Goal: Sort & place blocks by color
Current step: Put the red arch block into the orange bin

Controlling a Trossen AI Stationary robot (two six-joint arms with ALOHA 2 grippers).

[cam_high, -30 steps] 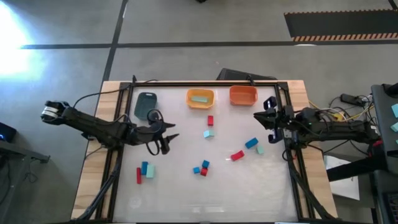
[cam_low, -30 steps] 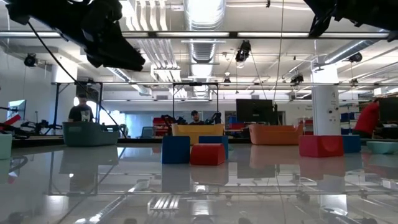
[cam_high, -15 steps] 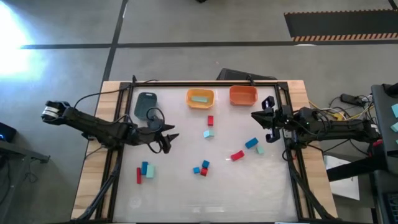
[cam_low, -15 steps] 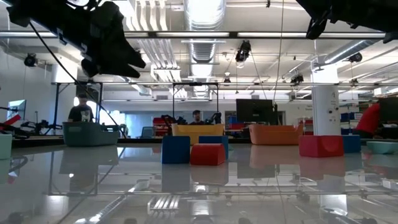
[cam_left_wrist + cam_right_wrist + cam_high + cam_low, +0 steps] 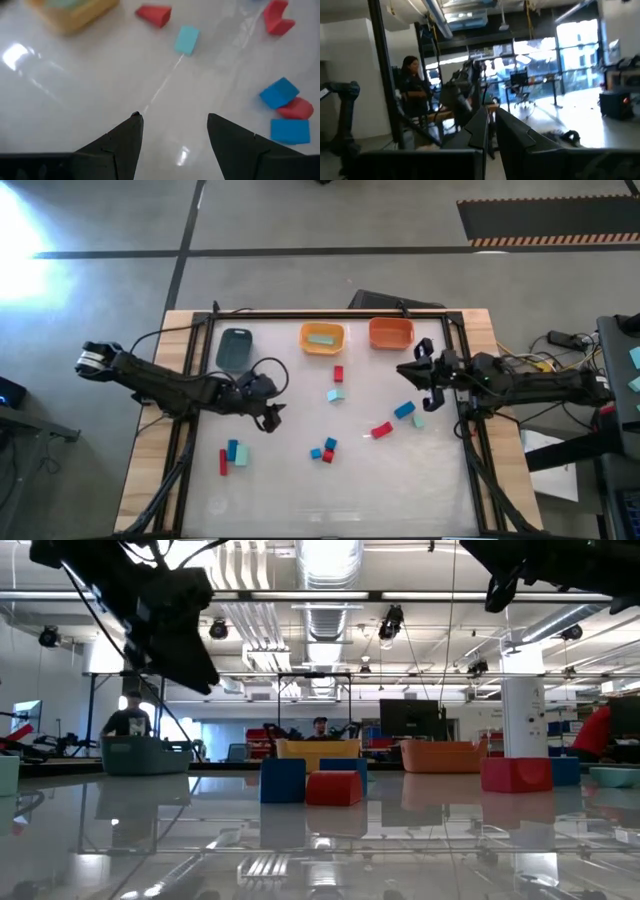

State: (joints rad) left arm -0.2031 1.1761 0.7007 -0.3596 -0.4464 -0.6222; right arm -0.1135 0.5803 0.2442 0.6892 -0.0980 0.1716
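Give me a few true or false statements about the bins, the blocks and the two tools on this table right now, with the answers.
1. The yellow-orange plastic bin holds a pale teal block. True.
2. The orange-red plastic bin holds a blue block. False: nothing shows inside it.
3. The left tool stands open with nothing between its fingers. True.
4. The right tool grips a red block. False: it is shut on nothing.
5. The grey plastic bin sits right of the other two bins. False: it sits left of them.
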